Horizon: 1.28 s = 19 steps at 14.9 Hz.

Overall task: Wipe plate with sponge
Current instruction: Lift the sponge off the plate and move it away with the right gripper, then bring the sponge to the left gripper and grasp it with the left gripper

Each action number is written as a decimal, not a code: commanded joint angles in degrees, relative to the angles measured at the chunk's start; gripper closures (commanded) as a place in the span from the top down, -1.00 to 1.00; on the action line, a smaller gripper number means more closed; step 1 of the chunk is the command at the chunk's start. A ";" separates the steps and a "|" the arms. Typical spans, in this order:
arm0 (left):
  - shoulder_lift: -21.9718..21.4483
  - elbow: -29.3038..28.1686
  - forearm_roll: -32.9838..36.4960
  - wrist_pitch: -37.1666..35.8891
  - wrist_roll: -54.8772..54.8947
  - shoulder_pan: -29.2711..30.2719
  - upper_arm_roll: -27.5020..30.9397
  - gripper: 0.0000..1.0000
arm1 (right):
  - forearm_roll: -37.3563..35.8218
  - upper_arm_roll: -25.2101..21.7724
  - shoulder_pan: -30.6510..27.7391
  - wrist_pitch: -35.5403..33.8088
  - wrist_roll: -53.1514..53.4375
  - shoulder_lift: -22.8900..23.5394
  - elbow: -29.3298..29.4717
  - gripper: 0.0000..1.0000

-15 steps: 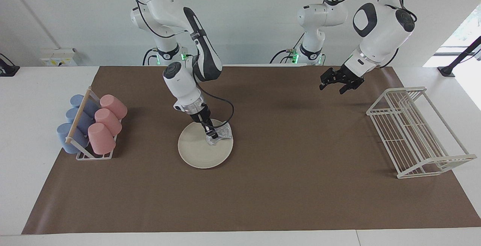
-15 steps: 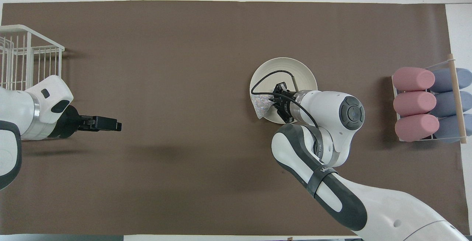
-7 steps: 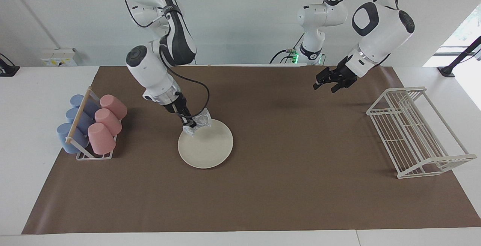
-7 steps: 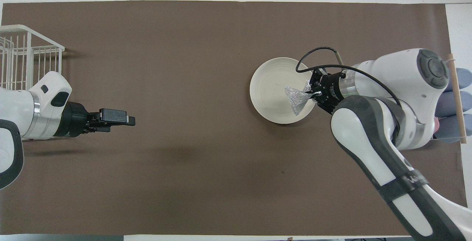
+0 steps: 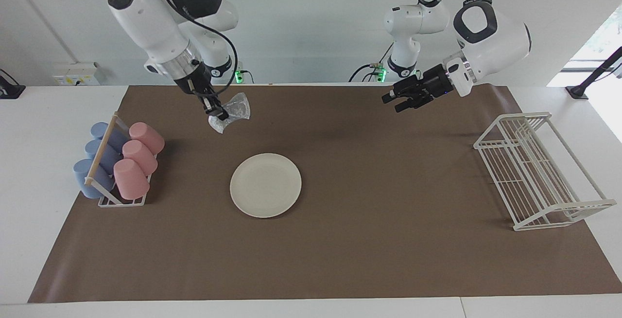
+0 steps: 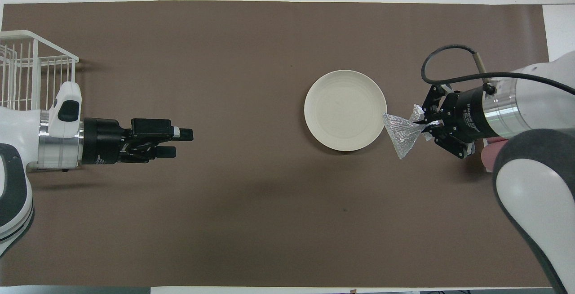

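Right tool (image 5: 217, 110) is up in the air over the brown mat, between the cup rack (image 5: 114, 162) and the plate (image 5: 265, 185), pinched shut on one edge of the sponge (image 5: 232, 110). The sponge hangs off the fingers in a crumpled fan, touching nothing below.

Sponge looks light and floppy, a crinkled silvery mesh that folds under its own weight. An edge pinch carries it, but for wiping I'd judge a grip nearer its middle spreads more pad flat.

Plate lies flat on the mat at mid-tabletop, bare, apart from both tools. Stiff, probably breakable, smooth; likely to slide under a sideways wipe since nothing steadies it.

Left tool (image 5: 401, 99) waits over the mat near the wire dish rack (image 5: 537, 169), holding nothing, fingers wide apart.
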 commanded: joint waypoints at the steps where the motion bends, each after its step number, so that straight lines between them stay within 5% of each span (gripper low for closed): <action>1: -0.48 -0.92 -7.82 -0.17 -0.81 -3.39 0.46 1.00 | -4.67 1.89 2.58 -7.53 10.24 -0.96 4.12 -1.00; 6: -0.31 -1.54 -20.57 0.44 -0.72 -8.14 0.37 1.00 | -6.44 2.42 11.64 -5.99 25.99 -0.69 6.52 -1.00; 11: -0.66 -2.16 -23.83 4.54 -0.72 -16.03 0.37 1.00 | -8.80 2.51 19.38 -1.85 36.11 1.24 6.60 -1.00; 19: 0.04 -1.89 -26.47 13.96 -0.63 -22.82 0.37 0.90 | -9.78 2.52 20.18 -1.76 36.65 1.41 6.51 -1.00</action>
